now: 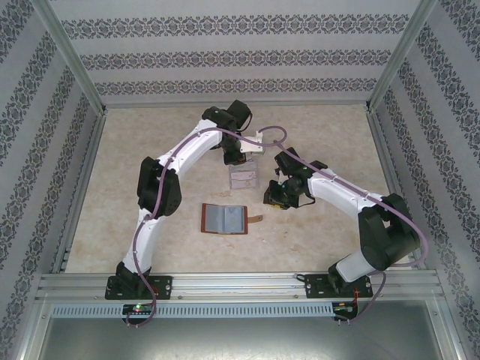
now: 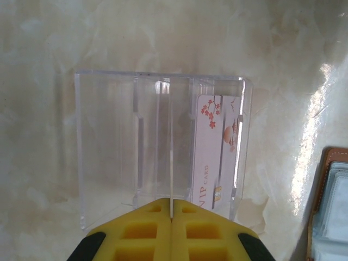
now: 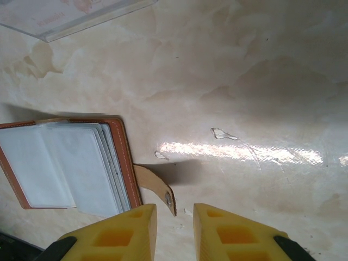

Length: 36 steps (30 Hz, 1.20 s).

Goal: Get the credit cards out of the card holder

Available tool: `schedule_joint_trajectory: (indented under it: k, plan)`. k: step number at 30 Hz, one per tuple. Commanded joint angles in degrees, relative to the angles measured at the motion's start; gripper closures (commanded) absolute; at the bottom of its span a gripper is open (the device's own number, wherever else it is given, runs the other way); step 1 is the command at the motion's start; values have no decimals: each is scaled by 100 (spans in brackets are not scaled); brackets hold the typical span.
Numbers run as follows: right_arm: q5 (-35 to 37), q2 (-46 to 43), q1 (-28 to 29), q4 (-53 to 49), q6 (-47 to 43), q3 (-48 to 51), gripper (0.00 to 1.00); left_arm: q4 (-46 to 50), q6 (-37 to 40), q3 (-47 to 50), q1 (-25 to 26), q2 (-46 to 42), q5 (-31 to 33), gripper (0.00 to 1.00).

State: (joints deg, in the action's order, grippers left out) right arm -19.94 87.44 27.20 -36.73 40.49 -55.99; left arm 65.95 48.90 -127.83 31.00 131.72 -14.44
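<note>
1. Left gripper (image 2: 171,205), jaws together, faces the clear rack (image 2: 109,152) holding 1 pale card (image 2: 215,157).
2. Right gripper (image 3: 175,211), jaws apart, empty.
3. I see the card holder (image 1: 224,219) open on the bench (image 1: 150,135), 6 o'clock from the rack.

White arms (image 1: 187,150), black joints (image 1: 159,187) — yellow pincer fingers (image 3: 217,234)

On my pale marbled desk (image 1: 150,150) I see two things: the brown card holder (image 1: 224,219) lying open near the middle, strap tab (image 1: 256,218) pointing right, and a clear slotted rack (image 1: 243,177) just beyond, not touching.
</note>
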Motion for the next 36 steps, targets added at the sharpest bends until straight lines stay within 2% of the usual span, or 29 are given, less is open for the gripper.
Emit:
schedule_joint_trajectory:
  k: [1, 20, 26, 36]
  plan:
    - [59, -122, -66, -124, -103, -35, 74, 455, 155, -293, 13, 221, 102, 100]
    - [33, -203, -119, -18, -41, 198, 74, 613, 207, -490, 139, 614, 157, 100]
    - [43, -266, -136, -30, -37, 246, 74, 551, 200, -509, 174, 653, 457, 88]
    - [72, -349, -136, -80, -28, 202, 74, 115, -106, -571, 169, 523, 828, 82]
